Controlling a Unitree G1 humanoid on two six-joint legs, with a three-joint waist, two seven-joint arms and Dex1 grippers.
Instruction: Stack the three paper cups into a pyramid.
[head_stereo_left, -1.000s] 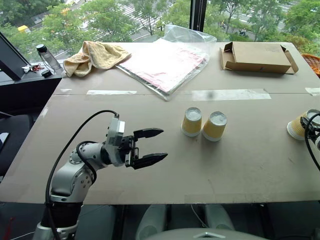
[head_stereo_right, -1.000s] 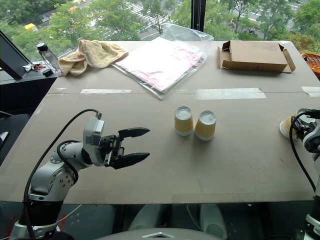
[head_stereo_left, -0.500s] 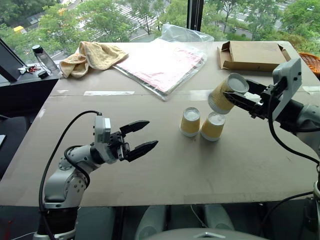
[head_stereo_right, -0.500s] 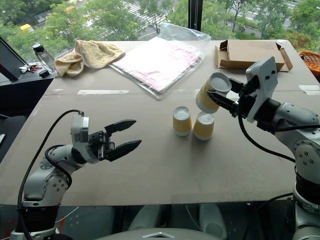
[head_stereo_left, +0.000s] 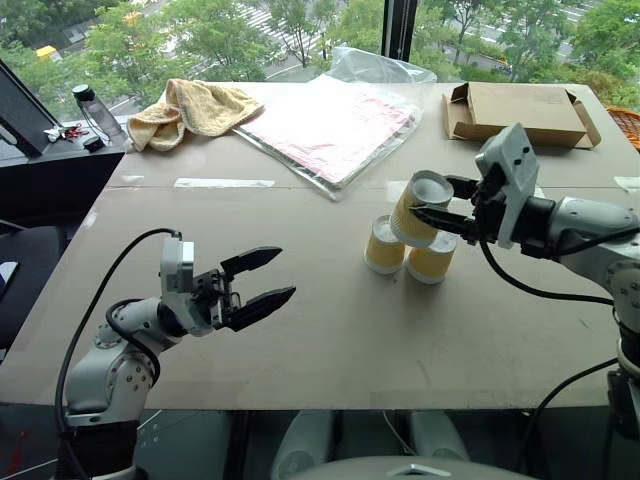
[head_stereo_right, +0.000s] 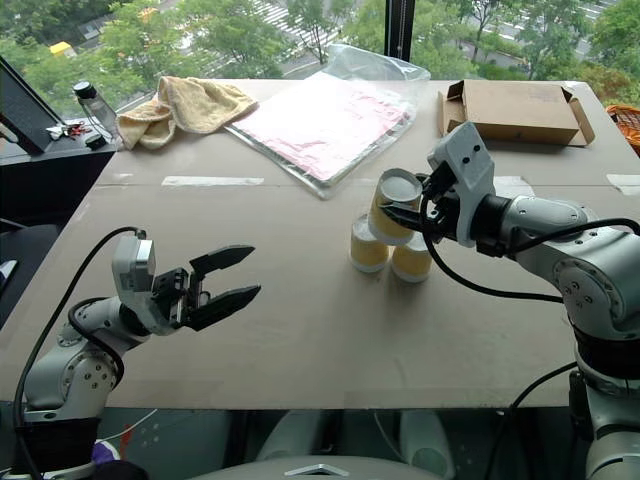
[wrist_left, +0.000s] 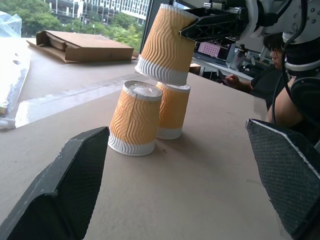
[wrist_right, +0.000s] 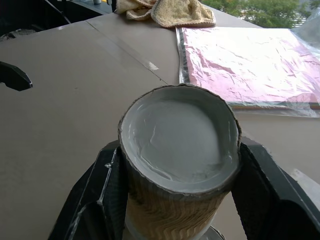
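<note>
Left eye view, from left to right: the left gripper (head_stereo_left: 268, 279) hovers over the table (head_stereo_left: 330, 330) with its fingers spread wide and nothing between them. Well ahead of its tips, two paper cups (head_stereo_left: 384, 245) (head_stereo_left: 431, 259) stand upside down, touching side by side. Just above them the right gripper (head_stereo_left: 432, 200) is clamped on the third cup (head_stereo_left: 419, 208), also inverted and slightly tilted, its rim touching or almost touching the two bases below. These ribbed paper cups look very light and thin-walled, so a hard squeeze would likely dent them; the ribbing should give the fingers friction. Holding high on the narrow end, near the base, as the right gripper does, leaves the wide rim free to settle across both lower cups.
</note>
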